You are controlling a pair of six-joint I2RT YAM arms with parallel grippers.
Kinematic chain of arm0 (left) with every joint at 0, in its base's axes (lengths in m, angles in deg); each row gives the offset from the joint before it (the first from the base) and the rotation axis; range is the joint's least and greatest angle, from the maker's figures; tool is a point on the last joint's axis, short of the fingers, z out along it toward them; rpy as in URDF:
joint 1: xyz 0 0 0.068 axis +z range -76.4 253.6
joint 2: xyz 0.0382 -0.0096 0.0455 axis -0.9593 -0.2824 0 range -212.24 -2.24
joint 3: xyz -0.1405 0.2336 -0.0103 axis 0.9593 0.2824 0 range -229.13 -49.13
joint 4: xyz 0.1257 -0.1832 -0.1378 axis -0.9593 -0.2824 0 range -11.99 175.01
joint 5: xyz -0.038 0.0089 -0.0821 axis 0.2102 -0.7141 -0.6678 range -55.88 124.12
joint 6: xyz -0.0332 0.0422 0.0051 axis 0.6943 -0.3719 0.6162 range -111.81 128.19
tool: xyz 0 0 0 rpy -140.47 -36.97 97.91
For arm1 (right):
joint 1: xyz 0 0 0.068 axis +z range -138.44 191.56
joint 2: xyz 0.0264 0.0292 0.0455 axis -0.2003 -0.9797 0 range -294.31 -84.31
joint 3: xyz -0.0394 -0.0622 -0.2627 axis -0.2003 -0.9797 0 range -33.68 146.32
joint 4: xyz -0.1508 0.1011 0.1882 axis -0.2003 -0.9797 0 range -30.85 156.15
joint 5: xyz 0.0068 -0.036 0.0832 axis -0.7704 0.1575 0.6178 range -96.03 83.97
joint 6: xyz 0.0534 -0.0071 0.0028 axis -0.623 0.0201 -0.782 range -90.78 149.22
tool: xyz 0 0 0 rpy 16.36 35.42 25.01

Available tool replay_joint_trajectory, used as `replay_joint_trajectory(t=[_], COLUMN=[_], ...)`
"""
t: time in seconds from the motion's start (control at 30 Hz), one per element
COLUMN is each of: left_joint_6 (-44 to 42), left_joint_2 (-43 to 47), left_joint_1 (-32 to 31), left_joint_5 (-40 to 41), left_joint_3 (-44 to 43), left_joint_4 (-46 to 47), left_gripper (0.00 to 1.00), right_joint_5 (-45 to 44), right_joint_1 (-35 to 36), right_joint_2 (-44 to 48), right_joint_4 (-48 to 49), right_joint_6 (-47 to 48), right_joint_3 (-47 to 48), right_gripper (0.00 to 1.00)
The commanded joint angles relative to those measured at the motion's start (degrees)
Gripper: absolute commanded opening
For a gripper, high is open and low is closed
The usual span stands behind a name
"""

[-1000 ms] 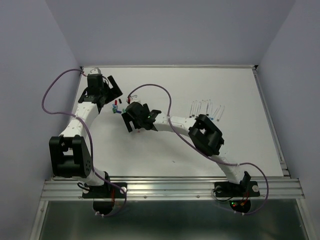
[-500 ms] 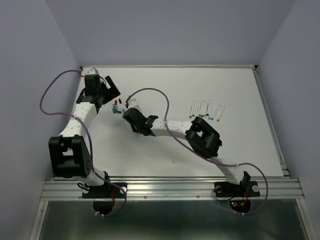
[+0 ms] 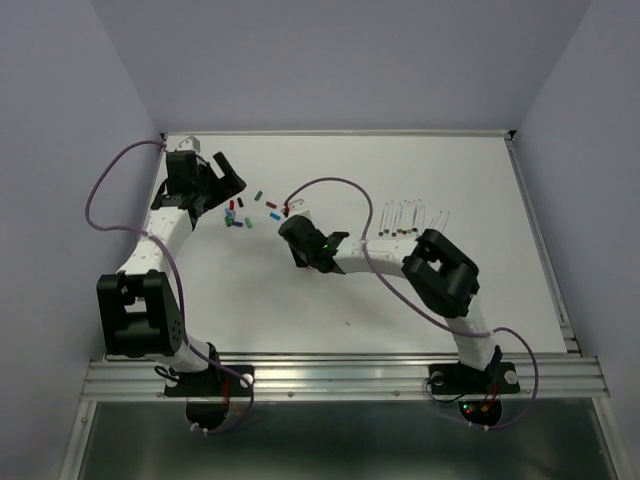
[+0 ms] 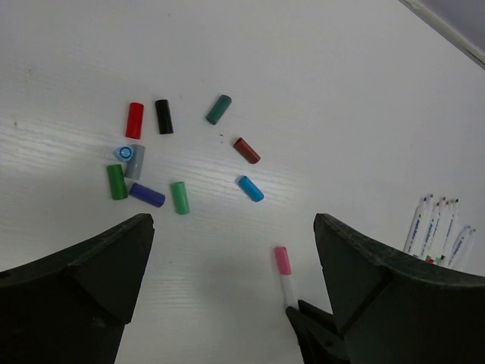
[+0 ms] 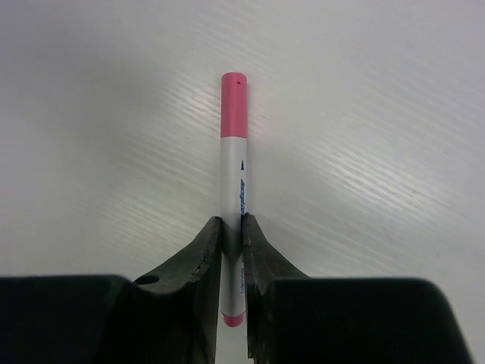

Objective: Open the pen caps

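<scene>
Currently pinched: a pink-capped pen is gripped by the right gripper, whose two dark fingers are pressed together on the lower part of the white barrel.
Pink cap: the pink cap is seen seated on the far end of that pen, pointing away from the wrist camera; a second patch of pink shows at the near end, below the fingers.
Pen's place: the pen is held low over the white table, near its middle, between the loose caps on the left and a row of pens on the right. Whether it rests on the surface cannot be told.
Loose caps: short caps are scattered on the table's far left, among them a red cap, a black cap, a teal cap, a brown cap, a blue cap and a purple cap. Two green ones and a grey one lie with them.
Row of pens: thin white pens are laid side by side, well apart from the caps.
Left gripper: the left gripper is spread wide above the caps, with nothing between its fingers.
Hidden or unclear: the held pen's near end is partly covered by the fingers. The print on its barrel is too small to read. From the left wrist, the row of pens is cut off by a finger, so its count cannot be told.
</scene>
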Motion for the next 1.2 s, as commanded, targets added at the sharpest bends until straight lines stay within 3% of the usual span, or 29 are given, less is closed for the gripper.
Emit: replay_joint_trajectory(t=[0.0, 0.13, 0.4, 0.97, 1.1, 1.17], left_joint_6=[-0.98, 1.3, 3.68, 6.58, 8.34, 9.04], left_joint_2=[3.8, 5.12, 4.86, 2.57, 3.1, 3.36], left_joint_1=[-0.07, -0.77, -6.83, -10.79, -11.32, -11.32], left_joint_5=[-11.32, -19.59, -22.86, -24.7, -24.79, -25.23], left_joint_3=[2.42, 4.44, 3.66, 2.69, 3.12, 3.3], left_joint_4=[6.53, 12.25, 17.52, 20.16, 21.22, 21.75], left_gripper=[0.99, 0.99, 0.99, 0.88, 0.76, 0.64], right_joint_5=[11.48, 21.01, 30.42, 30.69, 30.86, 30.78], right_joint_1=[-5.65, -9.52, -10.67, -10.67, -10.67, -10.67], right_joint_2=[12.87, 22.71, 28.44, 28.1, 27.48, 27.13], right_joint_4=[12.36, 21.87, 28.99, 37.17, 37.53, 37.44], right_joint_6=[0.78, 0.86, 1.66, 1.48, 2.62, 2.8], right_joint_3=[-11.83, -19.31, -23.62, -22.66, -21.7, -21.26], right_gripper=[0.01, 0.01, 0.01, 0.01, 0.01, 0.01])
